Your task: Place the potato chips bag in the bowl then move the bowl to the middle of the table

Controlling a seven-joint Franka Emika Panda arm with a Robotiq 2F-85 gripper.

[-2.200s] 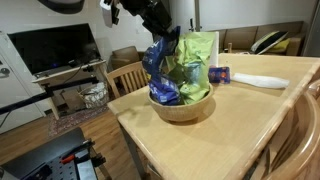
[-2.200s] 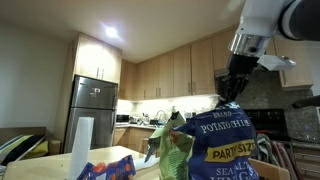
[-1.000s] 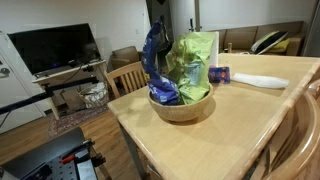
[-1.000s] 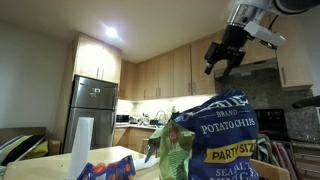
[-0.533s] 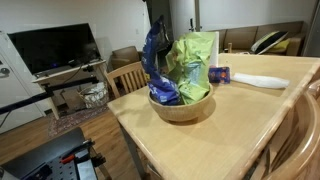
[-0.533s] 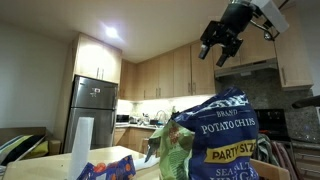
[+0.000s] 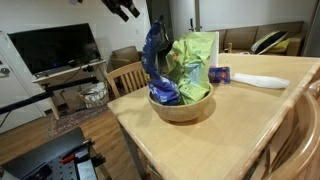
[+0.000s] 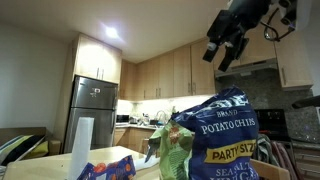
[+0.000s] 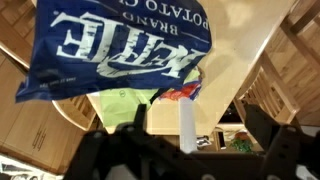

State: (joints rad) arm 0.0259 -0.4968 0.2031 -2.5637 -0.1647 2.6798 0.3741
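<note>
at far left in an exterior view, a tv point(image 7: 55, 48) is being shown beyond the table point(image 7: 230, 135), well apart from it. the gripper point(image 7: 122, 8) is being held high at the picture's top edge, up and left of the bowl point(image 7: 183, 108), with open air between them. its jaws are being held spread and nothing is being pinched. a chair point(image 7: 128, 76) is being shown just beside the table's left edge. the bowl is being borne near the table's left corner, inside both edges. the chips bag point(image 7: 154, 52) is being propped upright in the bowl's left side, its top rising well above the rim. a green bag point(image 7: 197, 55) is being pressed against it on the right. further right, a blue pack point(image 7: 220, 74) and a flat white thing point(image 7: 262, 81) are being shown near the far edge, apart from the bowl. bare tabletop is being left open in front of the bowl and to its right, up to the rounded near edge.

in an exterior view from low down, a fridge point(image 8: 93, 110) is being shown at left. the chips bag point(image 8: 228, 130) is filling the lower right, and the gripper point(image 8: 228, 45) is being held above it, apart.

in the wrist view, the chips bag point(image 9: 110, 40) is being shown across the upper left, with bare table point(image 9: 245, 55) to its right, running to an edge.
</note>
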